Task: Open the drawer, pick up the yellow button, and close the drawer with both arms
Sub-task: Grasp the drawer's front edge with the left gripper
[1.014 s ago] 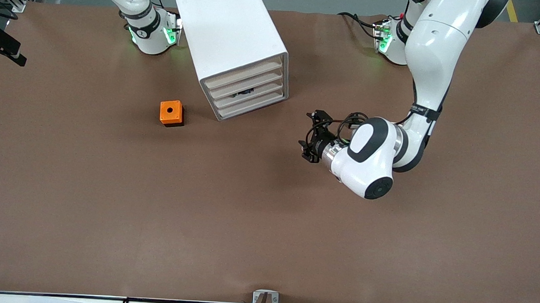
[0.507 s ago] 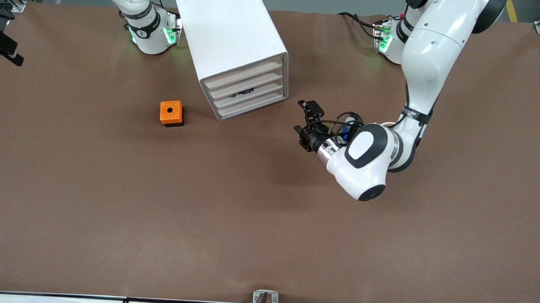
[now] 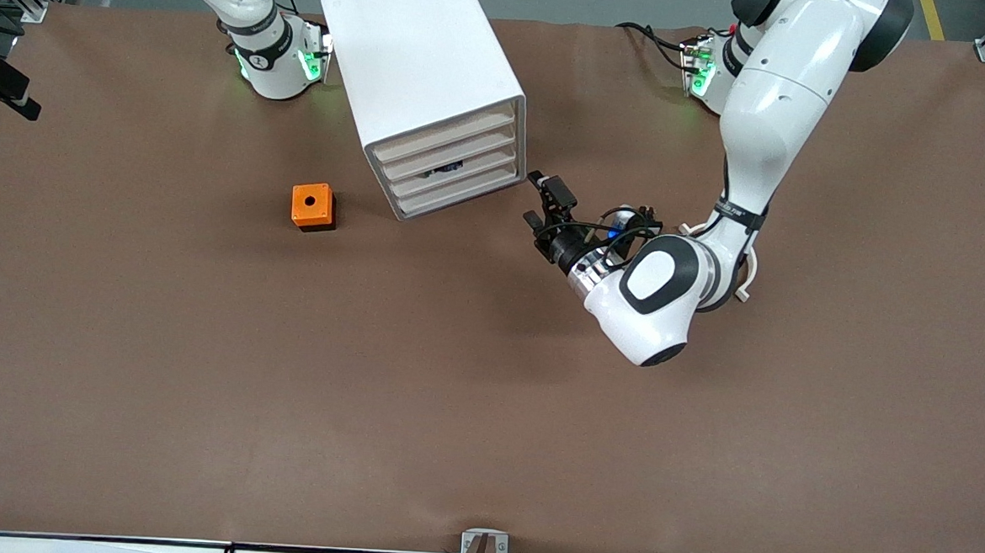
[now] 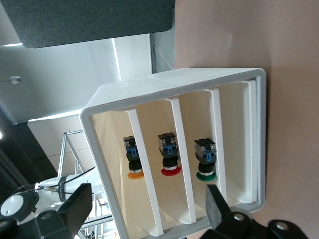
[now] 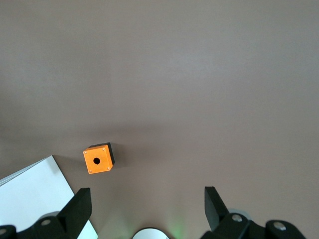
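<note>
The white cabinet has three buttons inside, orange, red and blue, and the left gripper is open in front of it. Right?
Not quite. In the left wrist view the cabinet holds an orange button, a red one and a green one, not blue. The left gripper is open in front of it.

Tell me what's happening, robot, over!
Left gripper open, empty, beside the white drawer cabinet. Right gripper open, waiting high. Orange-capped button on a cabinet shelf. Nothing in the way.
</note>
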Controlling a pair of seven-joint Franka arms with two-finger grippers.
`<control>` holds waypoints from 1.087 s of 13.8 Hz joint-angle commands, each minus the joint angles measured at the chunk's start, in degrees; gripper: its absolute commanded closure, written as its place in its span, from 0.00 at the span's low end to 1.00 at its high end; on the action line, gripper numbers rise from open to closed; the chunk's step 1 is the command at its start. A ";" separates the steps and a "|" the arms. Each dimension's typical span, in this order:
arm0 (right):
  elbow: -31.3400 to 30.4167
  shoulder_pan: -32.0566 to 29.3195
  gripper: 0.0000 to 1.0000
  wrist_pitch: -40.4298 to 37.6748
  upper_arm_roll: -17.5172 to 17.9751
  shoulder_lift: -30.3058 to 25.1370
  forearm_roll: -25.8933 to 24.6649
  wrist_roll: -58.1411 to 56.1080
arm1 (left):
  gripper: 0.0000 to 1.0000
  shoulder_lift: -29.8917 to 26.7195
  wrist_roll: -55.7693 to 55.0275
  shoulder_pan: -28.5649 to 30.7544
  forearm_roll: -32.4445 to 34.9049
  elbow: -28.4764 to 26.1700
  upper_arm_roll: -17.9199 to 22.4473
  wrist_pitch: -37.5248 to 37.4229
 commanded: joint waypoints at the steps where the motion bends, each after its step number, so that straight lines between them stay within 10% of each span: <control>1: -0.42 -0.96 0.00 0.17 0.39 -0.42 0.99 -0.18 | 0.00 0.77 -1.75 -1.61 -1.36 0.84 0.12 -1.07; 6: -0.42 -0.96 0.00 0.26 0.39 -0.33 0.99 -0.18 | 0.40 1.04 -1.75 -6.26 -1.18 0.49 0.12 -2.74; 15: -0.42 -0.96 0.00 0.25 0.30 -0.33 0.99 -0.18 | 0.43 1.13 -1.66 -11.28 -1.27 -1.97 0.03 -3.53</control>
